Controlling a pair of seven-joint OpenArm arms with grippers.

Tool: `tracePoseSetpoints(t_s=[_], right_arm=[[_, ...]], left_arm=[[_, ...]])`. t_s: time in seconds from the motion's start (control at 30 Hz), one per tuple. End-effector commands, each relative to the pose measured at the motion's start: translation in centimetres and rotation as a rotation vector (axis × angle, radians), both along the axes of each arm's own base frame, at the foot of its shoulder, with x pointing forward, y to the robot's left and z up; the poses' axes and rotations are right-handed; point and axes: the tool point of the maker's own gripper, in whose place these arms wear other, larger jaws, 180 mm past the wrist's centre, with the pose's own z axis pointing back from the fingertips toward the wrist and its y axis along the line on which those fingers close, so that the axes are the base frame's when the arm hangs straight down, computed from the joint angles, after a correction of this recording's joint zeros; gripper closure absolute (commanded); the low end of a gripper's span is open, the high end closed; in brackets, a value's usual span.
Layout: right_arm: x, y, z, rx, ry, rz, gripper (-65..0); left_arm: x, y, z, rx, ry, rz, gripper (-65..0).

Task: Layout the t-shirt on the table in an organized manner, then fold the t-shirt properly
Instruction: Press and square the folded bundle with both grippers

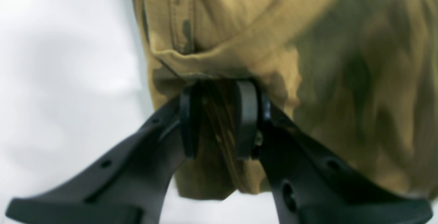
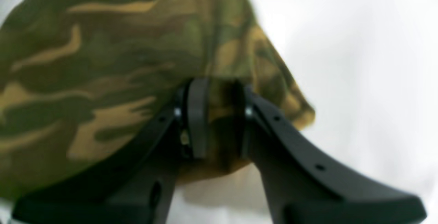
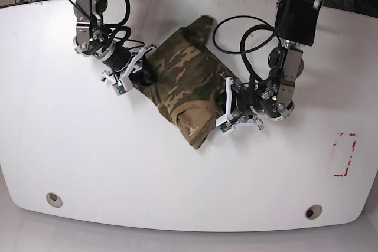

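The big glossy white table [image 3: 177,175] w/ rounded edges carries little besides the shirt: two small round grommet holes, one near the front-left corner [image 3: 54,199] and one near the front-right [image 3: 313,211], plus a red-and-white tape mark [image 3: 343,154] toward the right edge. Black cables [image 3: 248,33] loop off both arms over the tabletop, close to the cloth on either side; one loop lies just beside the shirt's right edge. Dark floor and more cables show past the far edge.

The soft camouflage t-shirt [image 3: 183,81], olive/brown/tan streaks, lies bunched and crumpled roughly mid-table, slightly toward the far side, running diagonally from upper left to lower right in the base view. One end pokes up toward the far edge; a tan inside-out flap w/ a small label sits at the near end. It's between the two arms, not flat.

The right gripper [image 2: 217,114], black w/ curved fingers [image 2: 197,114], is at the shirt's left edge in the base view. The wrist view shows a fold of camo cloth pinched between the pads, jaws clamped on it w/ a narrow gap filled by fabric; the rest of the shirt spreads up and left of the fingers.

The left gripper [image 1: 219,118] is at the shirt's right, lower edge. Its fingers [image 1: 246,114] are likewise clamped on a bunched tan fold w/ a hem seam just above the tips; cloth hangs below the pads and spreads off to the right. Both wrist views are blurry.
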Motion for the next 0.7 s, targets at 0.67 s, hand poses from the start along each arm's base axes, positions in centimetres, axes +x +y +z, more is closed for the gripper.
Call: tracePoseSetpoints(t_s=[0.67], right_arm=[[3.6, -1.4, 10.2, -0.136, -0.225, -0.013, -12.4]], left_arm=[[4.0, -1.7, 13.7, -0.009, -0.357, -0.023, -13.8]])
